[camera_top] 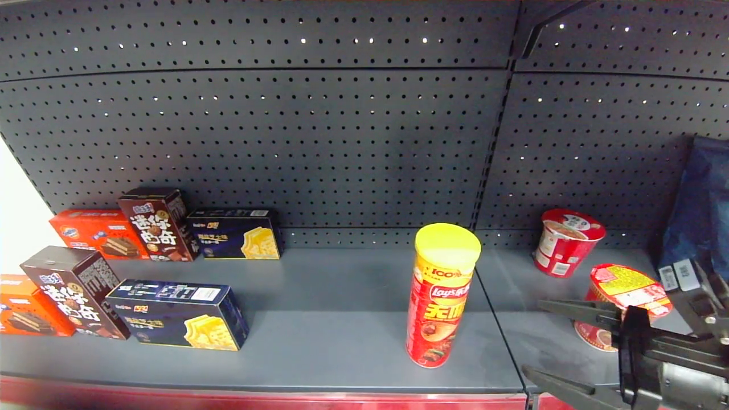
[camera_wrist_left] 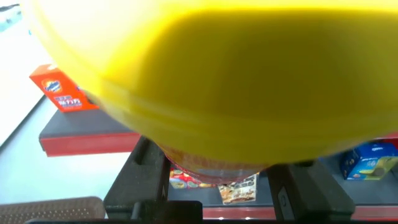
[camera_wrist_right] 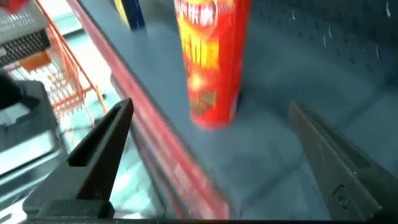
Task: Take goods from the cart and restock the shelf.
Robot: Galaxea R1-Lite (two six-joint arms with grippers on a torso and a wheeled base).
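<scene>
Dark grey pegboard [camera_top: 285, 142] backs the grey shelf [camera_top: 342, 307], which has a red strip along its front edge.

The right gripper [camera_top: 532, 337] hangs at the front right corner of the shelf with its two black fingers spread wide and nothing between them. Just behind its upper finger stands a red cup of noodles [camera_top: 623, 285] with a yellow-printed lid. A second red cup [camera_top: 566, 242] stands farther back, near the pegboard. Beyond both, at the far right, a blue bag [camera_top: 700, 210] leans against the back wall.

To the left of this gripper, near the shelf's middle and apart from everything else, the standing can [camera_top: 441, 296] of chips is upright, red-bodied with a yellow lid. The right wrist view shows it ahead of the open fingers, with an orange wire cart [camera_wrist_right: 59, 87] off past the shelf's edge.

The left gripper [camera_wrist_left: 217, 171] is closed on the held can [camera_wrist_left: 211, 74]. Its yellow lid sits close against the wrist camera and its red body is between the two black fingers. Below it lie a lower shelf with a red edge, an orange carton [camera_wrist_left: 59, 87] and a small blue box [camera_wrist_left: 367, 158].

At the left end of the upper shelf are two rows of boxes, each with an orange, a brown and a navy one; the front navy box [camera_top: 179, 313] lies nearest the standing can.
</scene>
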